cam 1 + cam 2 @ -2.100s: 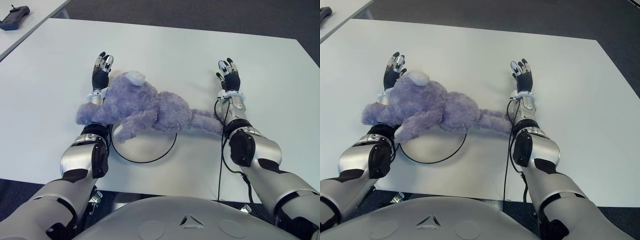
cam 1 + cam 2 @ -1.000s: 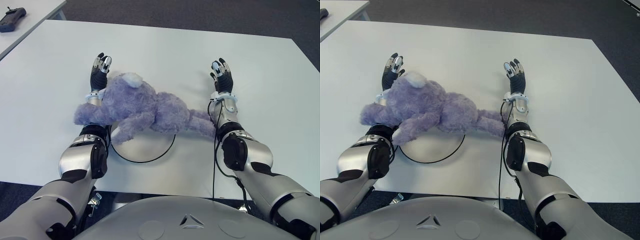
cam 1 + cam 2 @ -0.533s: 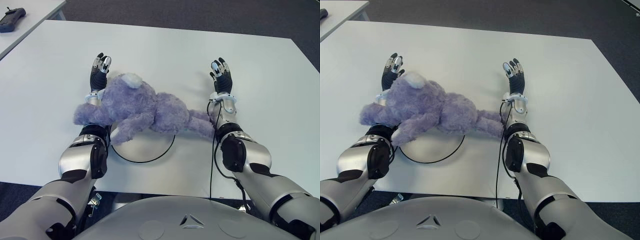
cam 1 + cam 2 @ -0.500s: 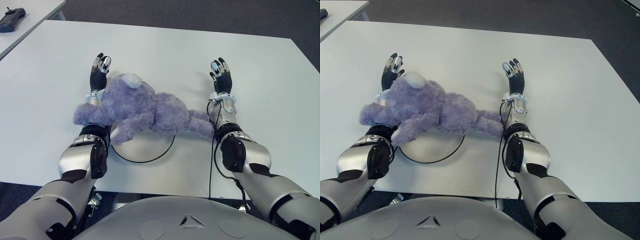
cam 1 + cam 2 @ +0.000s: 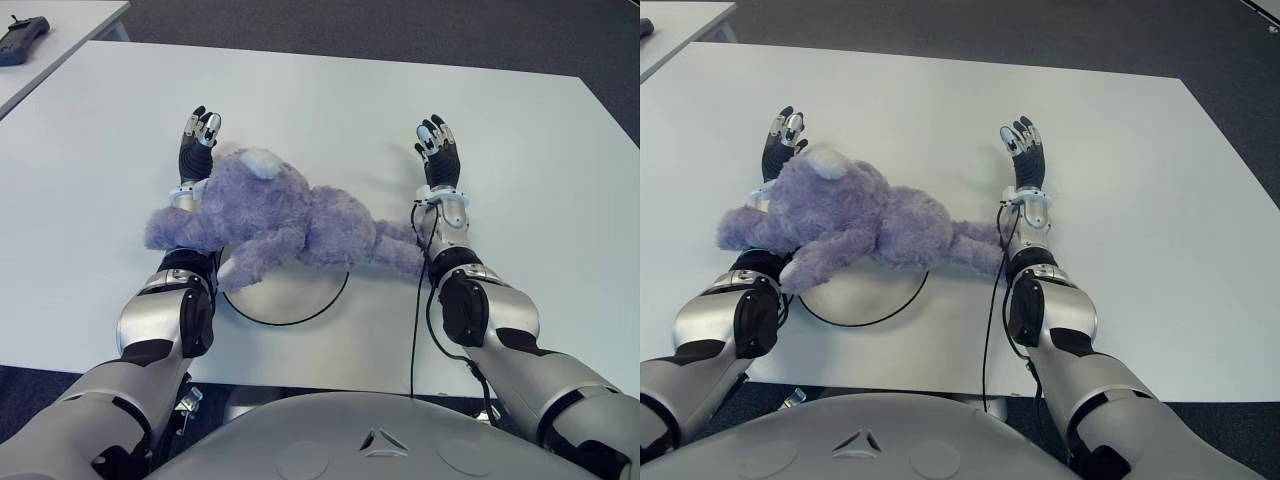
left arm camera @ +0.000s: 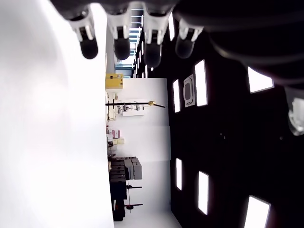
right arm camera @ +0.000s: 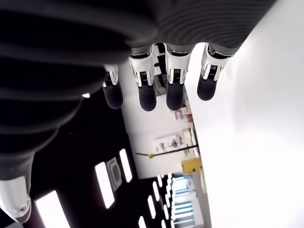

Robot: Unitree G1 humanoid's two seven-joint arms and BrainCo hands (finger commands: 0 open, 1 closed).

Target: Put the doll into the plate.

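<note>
Doll (image 5: 280,215) sprawls across our forearms, partly over the plate (image 5: 300,300) near the counter's (image 5: 320,90) front edge; left hand (image 5: 197,143) and right hand (image 5: 437,155) both extend released, fingers straight.

Lab or office: plain white tables (image 5: 330,100), dark carpet (image 5: 400,30), ceiling light panels (image 6: 199,90).

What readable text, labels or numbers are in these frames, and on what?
None readable.
Doll, plate, table: no print showing.
Left hand, right hand: no markings legible.
Dark device on the neighbouring table: too small to read.
Yellow sign in the left wrist view's background: too blurred to read.
</note>
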